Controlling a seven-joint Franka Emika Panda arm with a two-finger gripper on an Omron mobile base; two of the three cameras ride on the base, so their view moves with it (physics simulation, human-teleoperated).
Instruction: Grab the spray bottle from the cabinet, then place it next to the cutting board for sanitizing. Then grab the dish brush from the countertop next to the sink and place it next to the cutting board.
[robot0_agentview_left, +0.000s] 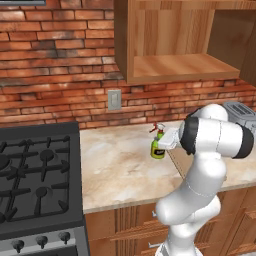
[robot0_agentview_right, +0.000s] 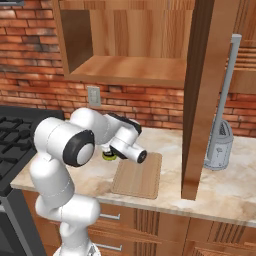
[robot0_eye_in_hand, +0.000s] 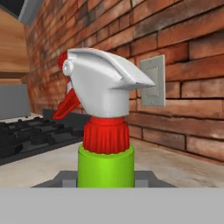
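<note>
The bottle (robot0_agentview_left: 158, 145) stands upright on the countertop (robot0_agentview_left: 117, 170), toward its back edge and just off the left edge of the board (robot0_agentview_right: 138, 175). From the left base view its green body, dark label and red nozzle show beside the white hand; from the right base view just a sliver of green base shows under the wrist. The gripper (robot0_eye_in_hand: 105, 178) is closed narrow on the bottle: in the hand view the two dark tips (robot0_eye_in_hand: 61, 178) sit tight against either side of the green neck, just below the red collar, with the white trigger head filling the space above. The board lies flat near the countertop's front edge, its long side running away from the robot. The cabinet (robot0_agentview_left: 175, 45) hangs open above, its shelf bare. A grey outlet (robot0_agentview_left: 114, 99) sits on the brick wall behind the bottle. The stove (robot0_agentview_left: 35, 175) adjoins the countertop's left end, and a toaster (robot0_agentview_left: 240, 116) sits at the right, partly hidden by the arm. Whether the bottle's base rests on the stone or hangs just above it, I cannot tell.
</note>
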